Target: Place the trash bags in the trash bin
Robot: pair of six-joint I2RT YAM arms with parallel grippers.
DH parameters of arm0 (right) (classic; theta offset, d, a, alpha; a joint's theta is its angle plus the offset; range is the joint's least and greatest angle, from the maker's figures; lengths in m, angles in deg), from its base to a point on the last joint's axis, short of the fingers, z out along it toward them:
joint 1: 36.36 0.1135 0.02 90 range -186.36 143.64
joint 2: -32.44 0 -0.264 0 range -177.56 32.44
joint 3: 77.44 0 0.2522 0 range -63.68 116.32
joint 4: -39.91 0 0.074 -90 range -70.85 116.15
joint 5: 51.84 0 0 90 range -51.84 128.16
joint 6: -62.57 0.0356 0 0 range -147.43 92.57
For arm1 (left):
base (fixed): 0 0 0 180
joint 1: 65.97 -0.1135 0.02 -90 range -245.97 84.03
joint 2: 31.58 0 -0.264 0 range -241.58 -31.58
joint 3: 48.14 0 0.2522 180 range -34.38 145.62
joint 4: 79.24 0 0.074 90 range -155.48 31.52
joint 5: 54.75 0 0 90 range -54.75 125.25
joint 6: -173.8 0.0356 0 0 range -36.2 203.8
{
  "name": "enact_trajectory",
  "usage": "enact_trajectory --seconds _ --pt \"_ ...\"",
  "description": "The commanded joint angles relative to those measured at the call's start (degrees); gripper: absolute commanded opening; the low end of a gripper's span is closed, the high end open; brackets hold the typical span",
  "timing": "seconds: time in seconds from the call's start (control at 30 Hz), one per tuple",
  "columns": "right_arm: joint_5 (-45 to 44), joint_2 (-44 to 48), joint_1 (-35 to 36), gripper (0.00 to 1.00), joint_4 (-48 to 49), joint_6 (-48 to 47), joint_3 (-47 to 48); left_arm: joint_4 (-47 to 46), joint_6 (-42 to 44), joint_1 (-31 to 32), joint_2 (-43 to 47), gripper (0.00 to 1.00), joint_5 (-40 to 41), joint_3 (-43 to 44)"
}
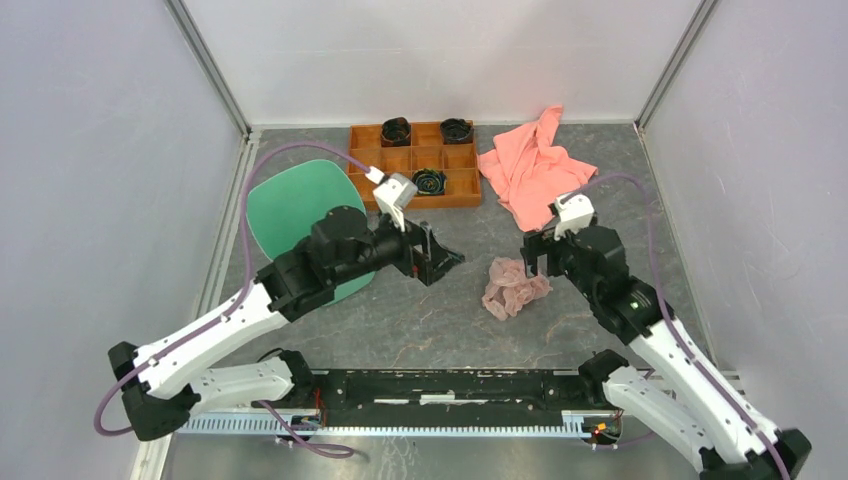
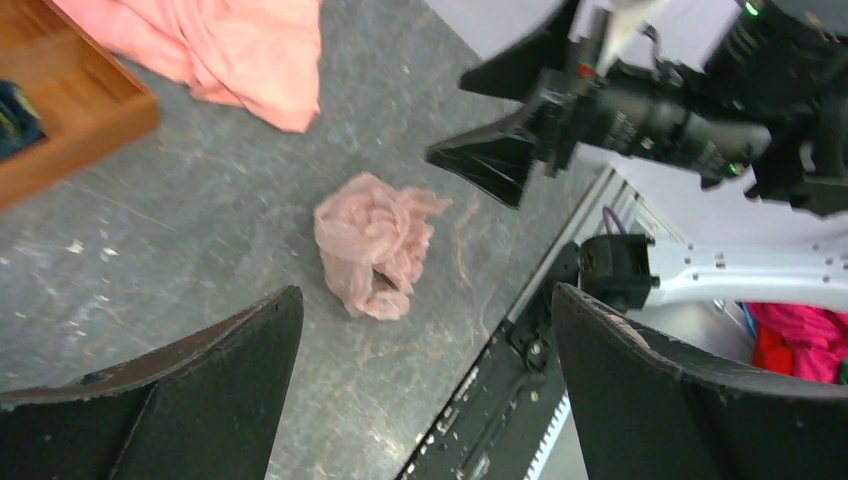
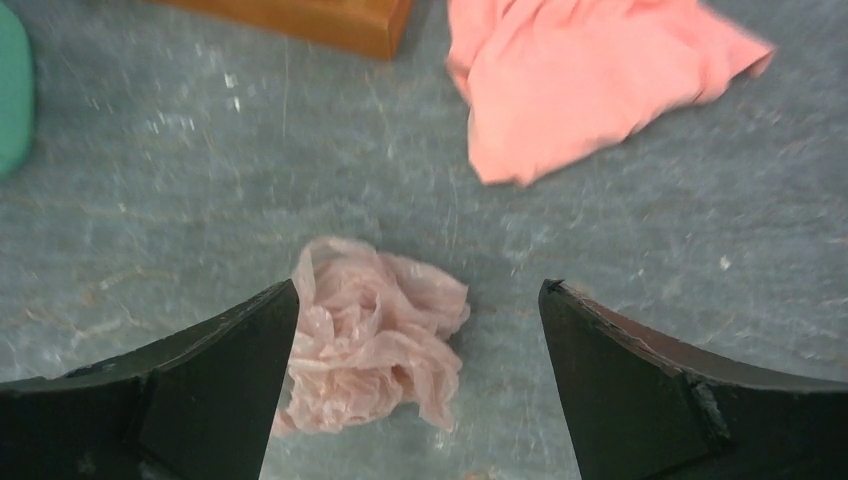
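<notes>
From above, the bag [image 1: 513,287] lies crumpled on the table, at four o'clock from the bin [image 1: 290,205]. My left gripper [image 1: 440,262] reaches in high from its ten o'clock, and my right gripper [image 1: 535,262] tilts down at its one o'clock. Both are wide and empty.

In the left wrist view, the bag sits ahead at twelve.

In the right wrist view, it sits beside my left finger. It looks light, soft and slippery, so I would pinch the bunched crest.

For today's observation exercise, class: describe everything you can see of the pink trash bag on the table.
The trash bag is thin, translucent pale pink film, crumpled into a wrinkled wad. It lies on the grey table, apart from the salmon cloth. The open right gripper hangs over it; nothing holds it.
</notes>
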Motion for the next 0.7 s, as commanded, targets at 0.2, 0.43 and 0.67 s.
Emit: enact_trajectory --seconds 0.2,0.43,0.67 --pt "8.43 -16.73 0.17 0.98 -3.71 -0.53 -2.14 -10.79 -11.20 6.49 -3.52 1.00 -1.37 -10.52" --pt "16.24 -21.27 0.65 0.84 5.53 -2.16 -7.20 -11.96 -14.46 6.78 -4.64 1.00 -2.66 -14.04" --pt "20.98 -23.81 0.76 0.50 16.24 3.20 -12.38 -11.24 -16.35 6.78 -3.34 1.00 -2.65 -17.31"
